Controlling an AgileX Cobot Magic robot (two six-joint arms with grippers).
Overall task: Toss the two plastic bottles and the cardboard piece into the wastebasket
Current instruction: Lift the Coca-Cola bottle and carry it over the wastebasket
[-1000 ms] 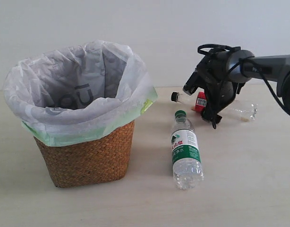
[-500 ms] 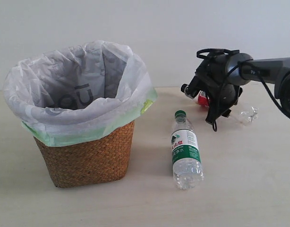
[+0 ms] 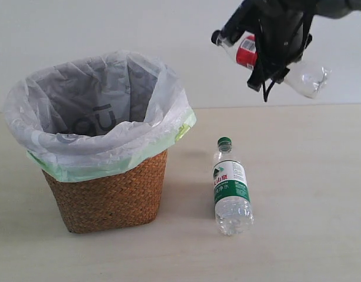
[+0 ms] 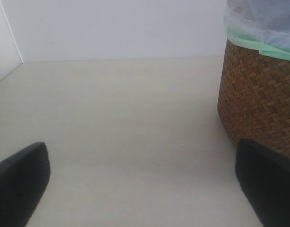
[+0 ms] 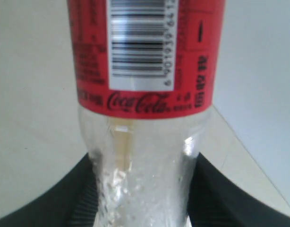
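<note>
Bottle with red label (image 3: 246, 51) clenched mid-body in right gripper (image 5: 142, 203), high above table (image 3: 310, 194), right of wastebasket (image 3: 110, 194), likely for rim clearance. Green-capped bottle (image 3: 230, 188) flat on table, waiting. Left gripper (image 4: 142, 189) spread, empty, low beside wastebasket.

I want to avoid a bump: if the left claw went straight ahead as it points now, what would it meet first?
Likely the bare table, though depth is unclear; the left claw is open, and one finger may brush the wastebasket.
</note>
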